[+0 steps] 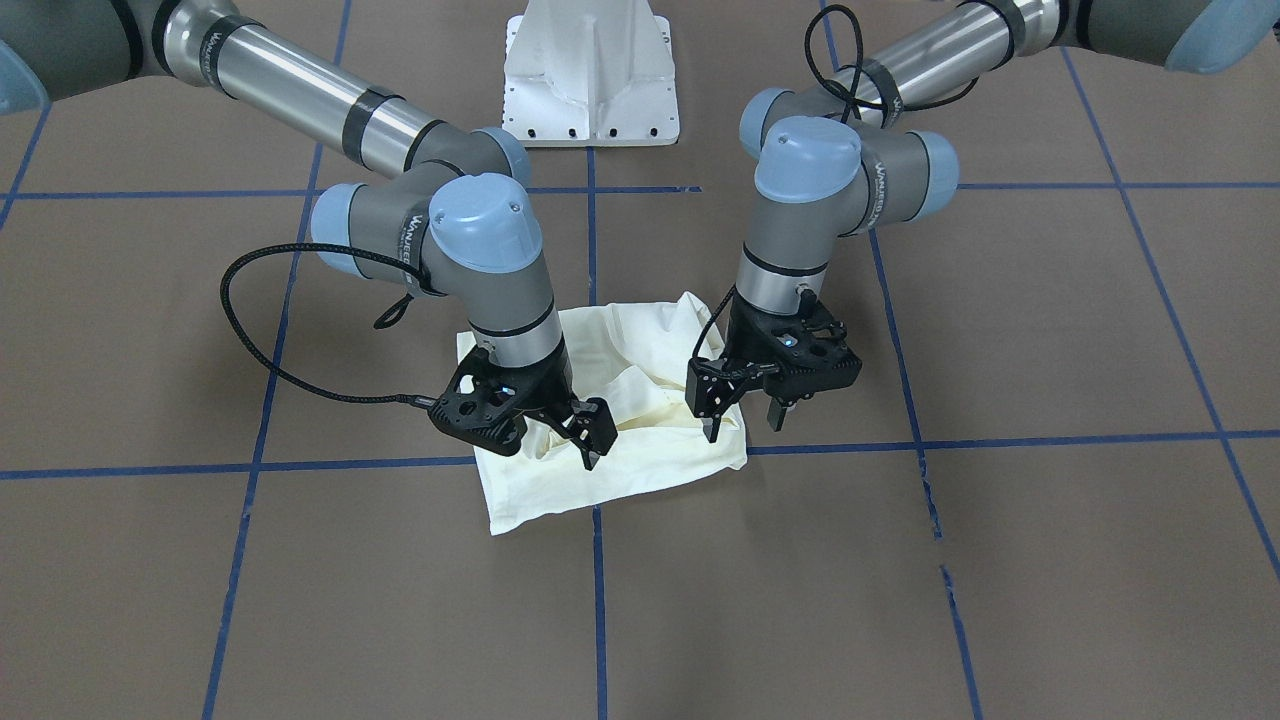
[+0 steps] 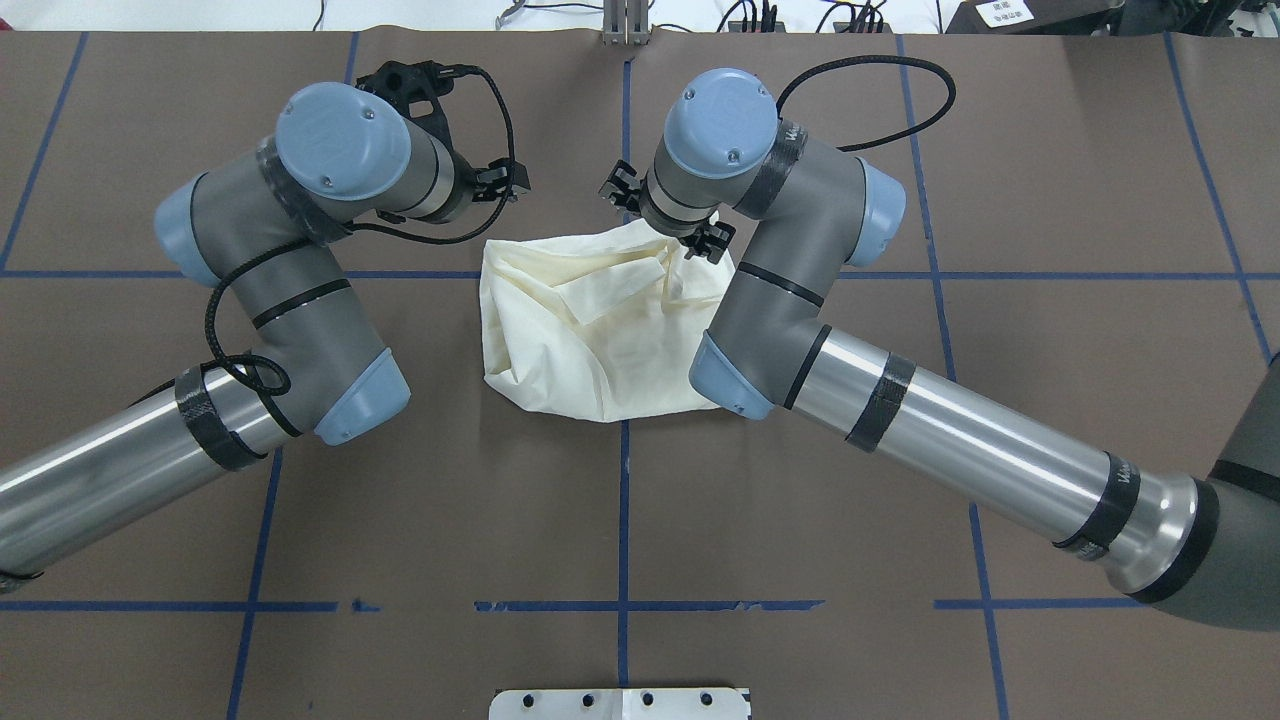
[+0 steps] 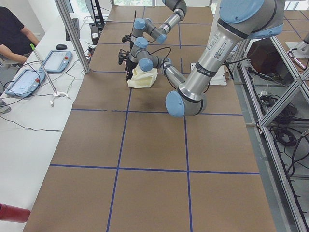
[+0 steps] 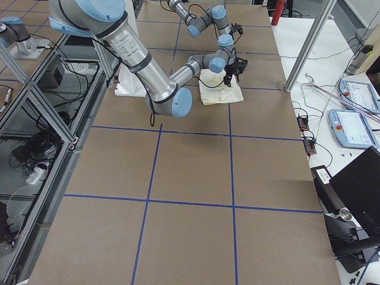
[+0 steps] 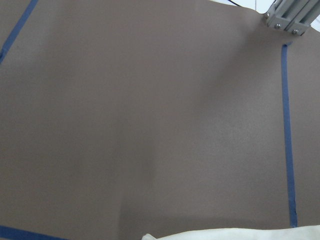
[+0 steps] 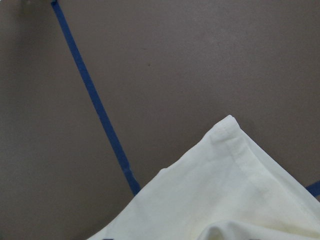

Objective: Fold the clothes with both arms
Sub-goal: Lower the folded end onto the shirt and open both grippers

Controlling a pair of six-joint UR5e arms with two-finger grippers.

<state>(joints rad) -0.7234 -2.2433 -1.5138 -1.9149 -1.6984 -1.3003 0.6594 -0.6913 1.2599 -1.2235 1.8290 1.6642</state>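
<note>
Two spread grippers — left [image 1: 745, 420], right [image 1: 590, 435], perhaps touching — hover at the folded T-shirt [image 1: 640, 440].

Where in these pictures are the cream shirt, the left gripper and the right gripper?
cream shirt [image 1: 640, 465]: front-facing view, flat near panel of the folded cloth.
left gripper [image 1: 745, 420]: front-facing view, midway between its spread fingertips.
right gripper [image 1: 597, 440]: front-facing view, at its fingertips above the cloth.

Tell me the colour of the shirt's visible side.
Plain cream; no print shows on the shirt. The overhead exterior view shows it best.
</note>
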